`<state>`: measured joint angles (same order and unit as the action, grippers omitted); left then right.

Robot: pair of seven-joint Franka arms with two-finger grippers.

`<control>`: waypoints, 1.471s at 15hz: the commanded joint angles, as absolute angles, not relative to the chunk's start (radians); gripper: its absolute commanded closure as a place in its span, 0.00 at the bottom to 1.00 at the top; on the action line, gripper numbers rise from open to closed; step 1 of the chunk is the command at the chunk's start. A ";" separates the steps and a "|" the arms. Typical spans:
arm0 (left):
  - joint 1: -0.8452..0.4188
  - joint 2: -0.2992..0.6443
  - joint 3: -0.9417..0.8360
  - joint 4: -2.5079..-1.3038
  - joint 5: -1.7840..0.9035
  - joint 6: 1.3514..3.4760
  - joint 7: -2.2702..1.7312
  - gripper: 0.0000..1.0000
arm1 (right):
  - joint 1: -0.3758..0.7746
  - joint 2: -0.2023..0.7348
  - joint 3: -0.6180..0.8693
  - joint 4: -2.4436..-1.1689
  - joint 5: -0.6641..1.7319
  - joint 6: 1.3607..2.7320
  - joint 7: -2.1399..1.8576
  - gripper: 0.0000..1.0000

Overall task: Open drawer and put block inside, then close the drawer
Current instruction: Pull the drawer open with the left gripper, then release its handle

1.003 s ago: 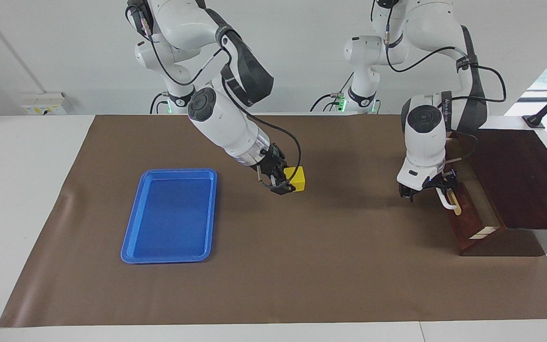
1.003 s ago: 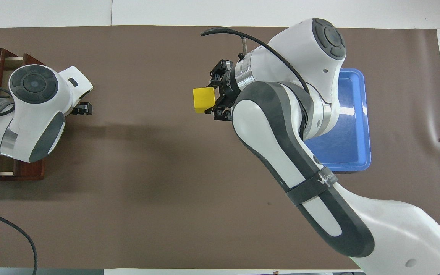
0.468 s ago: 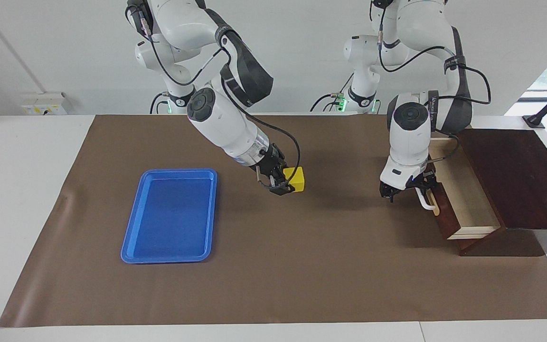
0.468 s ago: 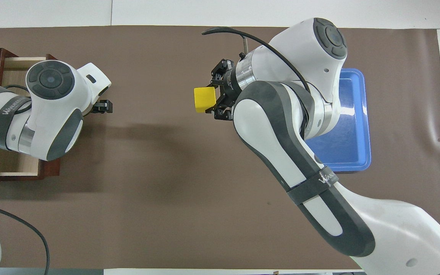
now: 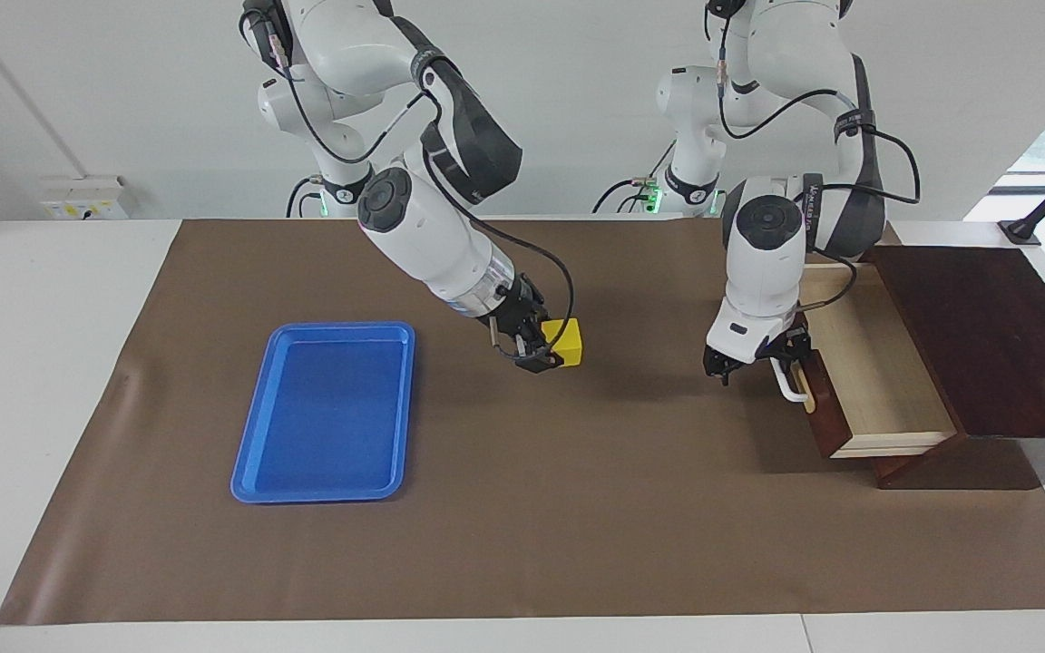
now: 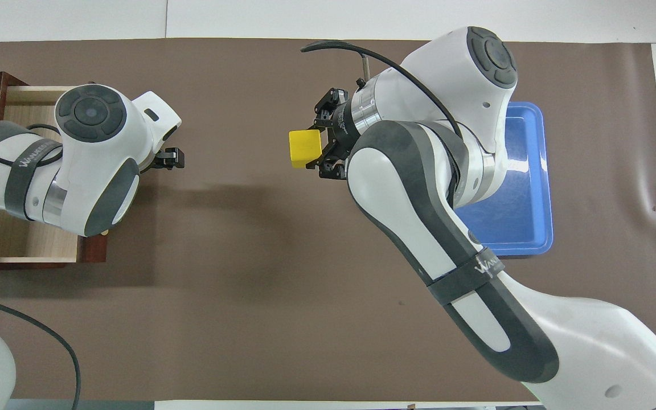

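Yellow block (image 5: 568,341), blue tray (image 5: 323,410), dk-brown drawer (image 5: 826,413).

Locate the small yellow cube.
The small yellow cube is held in the right gripper, over the brown mat between the blue tray and the open wooden drawer.

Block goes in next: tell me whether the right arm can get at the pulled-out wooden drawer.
Probably yes: the drawer's pale interior lies open. Only the left gripper at the white bar handle crowds it.
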<state>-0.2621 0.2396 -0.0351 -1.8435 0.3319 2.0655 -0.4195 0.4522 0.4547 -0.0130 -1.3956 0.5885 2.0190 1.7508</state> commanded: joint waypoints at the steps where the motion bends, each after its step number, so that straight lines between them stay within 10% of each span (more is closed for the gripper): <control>1: -0.305 0.255 -0.037 -1.821 0.276 2.040 -0.459 0.00 | 0.453 0.457 -0.012 -1.388 0.586 2.022 1.776 1.00; 13: -0.302 0.259 -0.029 -1.582 0.138 1.723 -0.510 0.00 | 0.445 0.456 -0.012 -1.387 0.588 2.014 1.775 1.00; 22: -0.296 0.270 -0.028 -1.439 -0.026 1.694 -1.498 0.00 | 0.442 0.454 -0.012 -1.387 0.584 2.010 1.775 1.00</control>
